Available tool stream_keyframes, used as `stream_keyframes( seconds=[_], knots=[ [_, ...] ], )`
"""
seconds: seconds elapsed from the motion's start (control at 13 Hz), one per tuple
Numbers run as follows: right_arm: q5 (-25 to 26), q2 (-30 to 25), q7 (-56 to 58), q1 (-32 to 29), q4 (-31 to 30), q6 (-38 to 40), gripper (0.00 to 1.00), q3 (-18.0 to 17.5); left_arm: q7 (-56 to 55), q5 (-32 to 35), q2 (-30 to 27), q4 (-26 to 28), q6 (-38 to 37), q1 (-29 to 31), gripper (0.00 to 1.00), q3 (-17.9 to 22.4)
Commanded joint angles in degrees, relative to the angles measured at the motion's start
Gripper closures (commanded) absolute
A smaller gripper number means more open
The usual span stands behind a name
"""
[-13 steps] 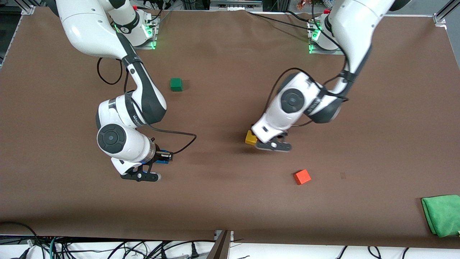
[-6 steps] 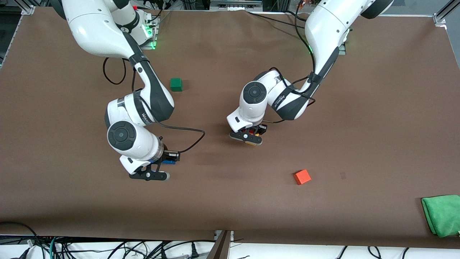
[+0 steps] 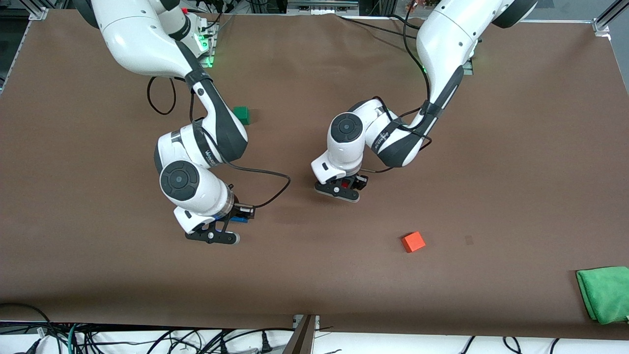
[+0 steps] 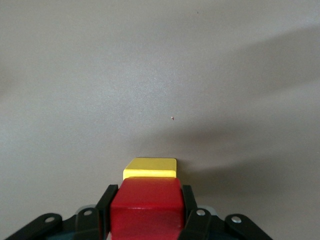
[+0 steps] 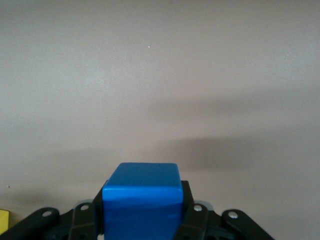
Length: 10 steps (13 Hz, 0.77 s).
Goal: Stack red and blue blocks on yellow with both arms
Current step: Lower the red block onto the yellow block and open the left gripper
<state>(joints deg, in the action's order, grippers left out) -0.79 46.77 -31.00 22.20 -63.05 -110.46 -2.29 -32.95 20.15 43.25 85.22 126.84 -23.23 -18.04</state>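
Observation:
My left gripper is shut on the red block near the table's middle. In the left wrist view the gripper holds the red block right over the yellow cube. I cannot tell whether the two cubes touch. The yellow cube is hidden under the gripper in the front view. My right gripper is shut on the blue block above bare table toward the right arm's end. In the right wrist view the blue block fills the gripper.
An orange cube lies nearer the front camera than the left gripper. A dark green cube sits beside the right arm's forearm, partly covered. A green cloth lies at the table's front corner at the left arm's end.
The left gripper with the red block moved from beside the yellow cube to over it, hiding it in the front view. The right gripper carried the blue block a little toward the table's middle.

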Motion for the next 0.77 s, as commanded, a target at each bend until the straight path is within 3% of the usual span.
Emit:
stream_keyframes(
  seconds=[0.0,0.15,0.38,0.69],
  knots=[
    [-0.08,0.78,-3.27,0.47,2.14,-0.19,0.77,-0.26,-1.75,0.77,0.53,-1.72,-0.54,-0.15,0.0,0.2],
    [-0.08,0.86,-4.32,1.26,2.14,-0.45,0.77,-0.17,-2.73,0.42,-1.22,-1.81,-1.07,0.38,0.0,0.11],
    [0.0,0.86,-10.27,4.24,2.14,-0.28,0.77,-0.09,-2.47,-5.81,-4.47,-3.64,-5.61,3.01,0.0,-0.06],
    [-0.08,0.95,-25.91,11.27,3.28,-1.15,0.77,-0.17,-1.85,-6.44,-12.64,-5.15,-12.83,12.4,0.0,-0.5]
  ],
)
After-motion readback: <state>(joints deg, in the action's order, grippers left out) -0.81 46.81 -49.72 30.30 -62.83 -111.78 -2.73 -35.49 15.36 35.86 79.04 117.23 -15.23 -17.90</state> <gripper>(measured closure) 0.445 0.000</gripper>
